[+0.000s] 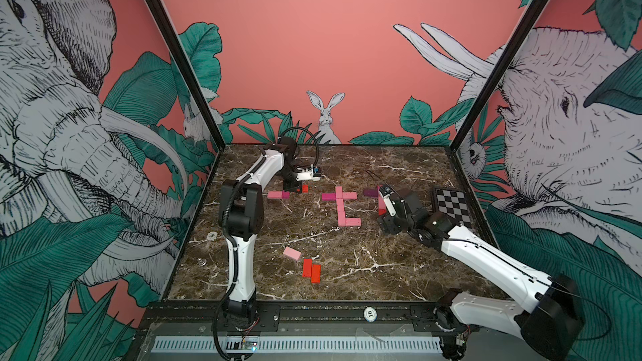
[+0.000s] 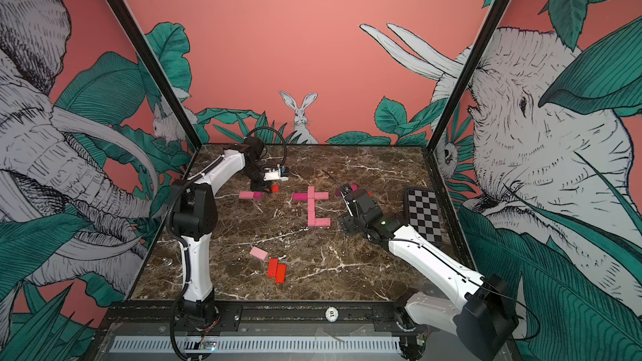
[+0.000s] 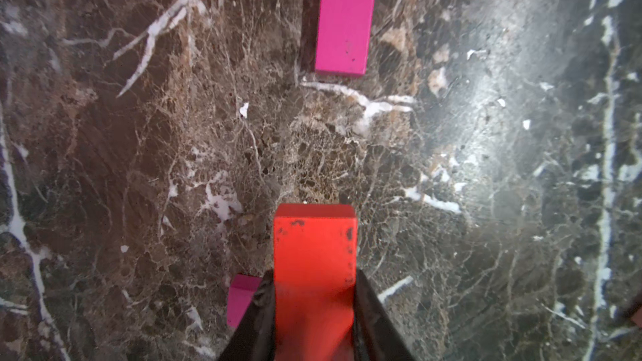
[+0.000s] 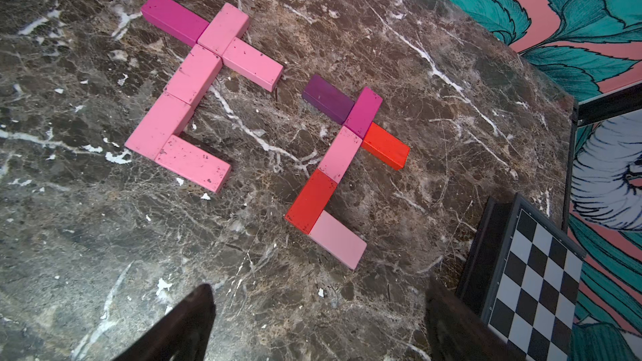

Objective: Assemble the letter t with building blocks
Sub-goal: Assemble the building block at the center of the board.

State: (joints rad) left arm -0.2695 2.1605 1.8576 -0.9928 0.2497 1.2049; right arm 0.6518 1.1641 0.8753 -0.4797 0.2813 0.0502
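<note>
Already, in both top views, a pink t (image 1: 342, 204) lies midway on the marble table (image 1: 347, 164); toward its left edge a pink-magenta row (image 1: 278, 195) looks barely begun, three spare blocks (image 1: 311, 269) near the front edge. Left wrist view: the left gripper (image 3: 314, 283) clamps a red block (image 3: 314, 244), bare marble ahead. Right wrist view: the right gripper (image 4: 319, 288) gapes empty before a second finished t (image 4: 342, 147); the checkerboard plate (image 4: 542, 272) crowds the right edge.

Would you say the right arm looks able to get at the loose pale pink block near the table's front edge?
Probably yes: the right gripper is open and empty, and the pale pink block lies flat beside the two red blocks, with nothing standing in the way.
</note>
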